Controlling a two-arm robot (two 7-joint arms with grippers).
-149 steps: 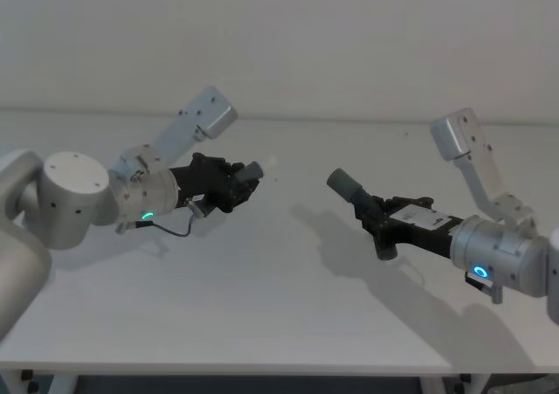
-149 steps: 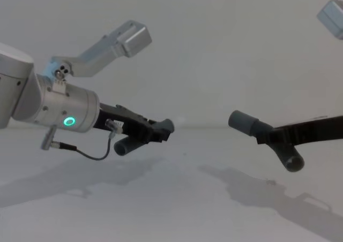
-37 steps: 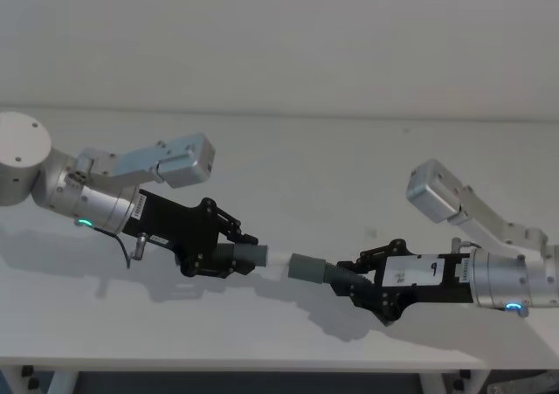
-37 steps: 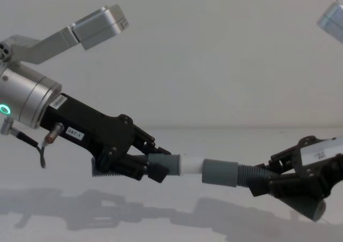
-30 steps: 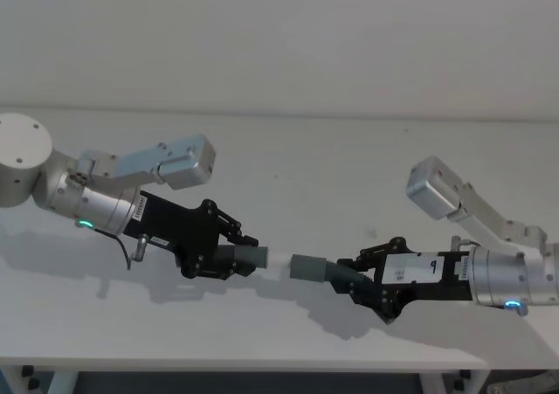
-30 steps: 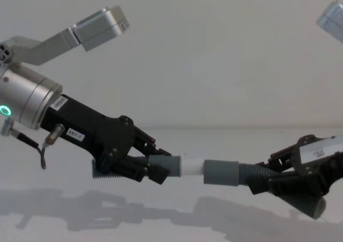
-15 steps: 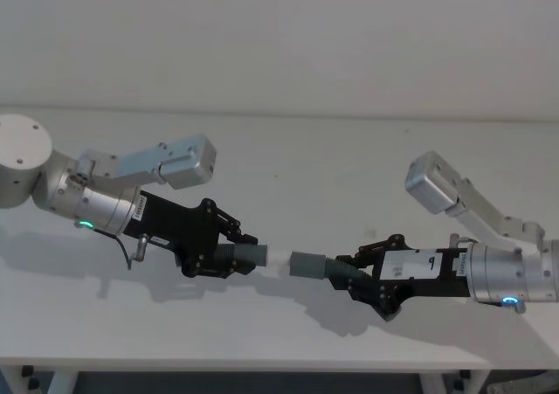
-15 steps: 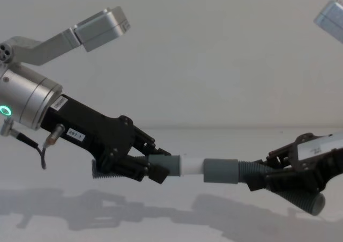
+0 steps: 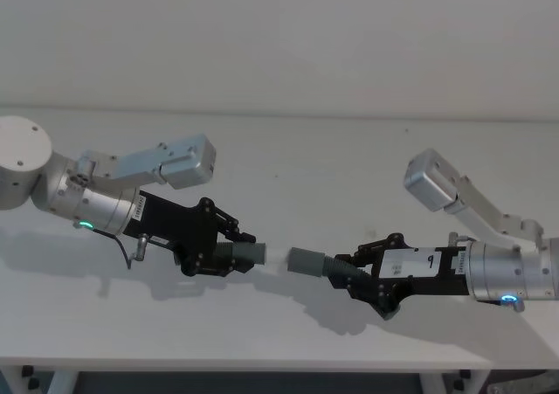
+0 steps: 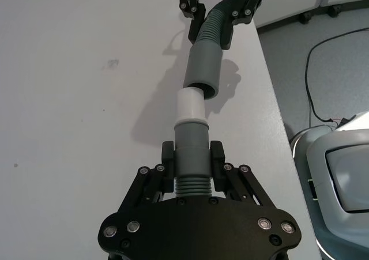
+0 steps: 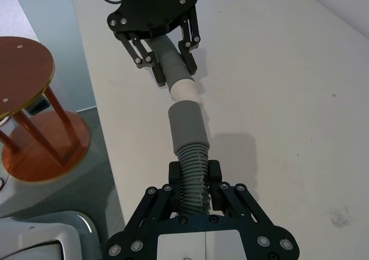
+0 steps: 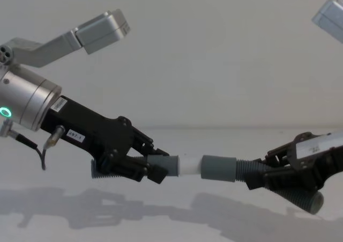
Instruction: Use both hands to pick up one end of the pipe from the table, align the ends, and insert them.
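Both pipe pieces hang just above the white table (image 9: 349, 167), held end to end in one line. My left gripper (image 9: 220, 256) is shut on the dark-grey piece (image 10: 191, 150), whose pale spigot tip (image 12: 190, 165) points at the other piece. My right gripper (image 9: 351, 280) is shut on the ribbed part (image 11: 194, 169) of the second piece, its wide grey socket cuff (image 12: 218, 168) facing the spigot. The spigot tip (image 10: 191, 105) meets the mouth of the socket cuff (image 10: 204, 70); most of the pale tip still shows outside it.
The joined ends hover close to the table's front edge (image 9: 262, 357). Past that edge stand a round wooden stool (image 11: 23, 70) and a black cable (image 10: 314, 70) on the floor. Bare table surface stretches behind both arms.
Over five seconds both arms came down and together from a wide gap. In the last second the right gripper held its socket cuff almost still at the spigot tip.
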